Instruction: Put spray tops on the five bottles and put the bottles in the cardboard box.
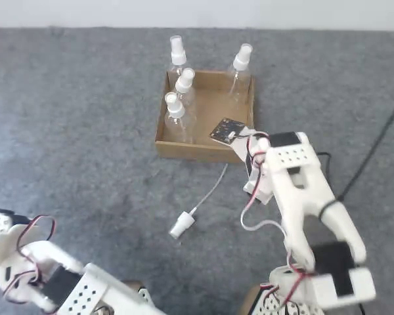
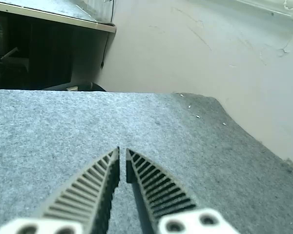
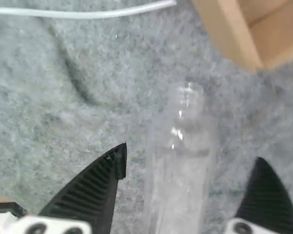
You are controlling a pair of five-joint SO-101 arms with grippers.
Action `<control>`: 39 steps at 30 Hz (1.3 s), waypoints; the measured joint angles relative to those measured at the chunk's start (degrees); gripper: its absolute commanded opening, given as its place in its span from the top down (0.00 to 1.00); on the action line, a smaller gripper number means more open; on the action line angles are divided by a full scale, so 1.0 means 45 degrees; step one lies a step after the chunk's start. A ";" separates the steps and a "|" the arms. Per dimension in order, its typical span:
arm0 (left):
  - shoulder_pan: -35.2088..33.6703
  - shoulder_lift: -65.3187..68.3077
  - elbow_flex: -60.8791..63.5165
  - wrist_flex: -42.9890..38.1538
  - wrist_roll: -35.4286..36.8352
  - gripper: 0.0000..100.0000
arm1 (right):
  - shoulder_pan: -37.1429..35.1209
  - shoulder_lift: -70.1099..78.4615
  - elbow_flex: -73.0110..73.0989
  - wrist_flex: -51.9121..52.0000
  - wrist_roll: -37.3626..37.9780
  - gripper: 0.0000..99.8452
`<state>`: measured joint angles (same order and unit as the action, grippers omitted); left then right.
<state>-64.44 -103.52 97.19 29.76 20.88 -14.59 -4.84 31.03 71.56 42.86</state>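
Straddling the capless bottle on the carpet with my right gripper spread wide, near the cardboard box; my left gripper is pinched narrow, holding nothing.

A desk covered in grey, felt-like cloth runs back to a pale wall along its far edge. In the left wrist view, a plaster wall shows hairline cracks in soft daylight, and dark furniture with a light-edged top stands shadowed beyond the desk.
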 measured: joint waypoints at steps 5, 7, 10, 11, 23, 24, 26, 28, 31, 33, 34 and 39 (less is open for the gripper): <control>0.0000 0.0000 0.0000 0.0000 0.0000 0.98 | 0.0000 0.1368 -0.0469 0.0000 0.0645 0.74; 0.0000 0.0000 0.0000 0.0000 0.0000 0.98 | 0.0000 0.1582 -0.0469 -0.0020 0.0801 0.74; 0.0000 0.0000 0.0000 0.0000 0.0000 0.98 | 0.0098 0.1641 -0.0469 -0.0020 0.0879 0.74; 0.0000 0.0000 0.0000 0.0000 0.0000 0.98 | 0.0195 0.1641 -0.0469 -0.0020 0.0879 0.74; 0.0000 0.0000 0.0000 0.0000 0.0000 0.98 | 0.0449 0.1641 -0.0469 -0.0391 0.0879 0.85; 0.0000 0.0000 0.0000 0.0000 0.0000 0.98 | 0.0449 0.1641 -0.0469 -0.0391 0.0879 0.86; 0.0000 0.0000 0.0000 0.0000 0.0000 0.98 | 0.0449 0.1641 -0.0469 -0.0391 0.0879 0.89; 0.0000 0.0000 0.0000 0.0000 0.0000 0.98 | 0.0449 0.1641 -0.0469 -0.0371 0.0899 0.91; 0.0000 0.0000 0.0000 0.0000 0.0000 0.98 | 0.0449 0.1465 -0.0488 0.0020 0.0879 0.92; 0.0000 0.0000 0.0000 0.0000 0.0000 0.98 | 0.0430 0.1074 -0.0488 0.0293 0.0821 0.92; 0.0000 0.0000 0.0000 0.0000 0.0000 0.98 | 0.0410 0.0860 -0.0488 0.0430 0.0684 0.92; 0.0000 0.0000 0.0000 0.0000 0.0000 0.94 | 0.0137 -0.0352 -0.0488 0.1114 -0.0020 0.92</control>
<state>-64.44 -103.52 97.19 29.76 20.88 -13.98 -6.42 28.84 76.57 42.77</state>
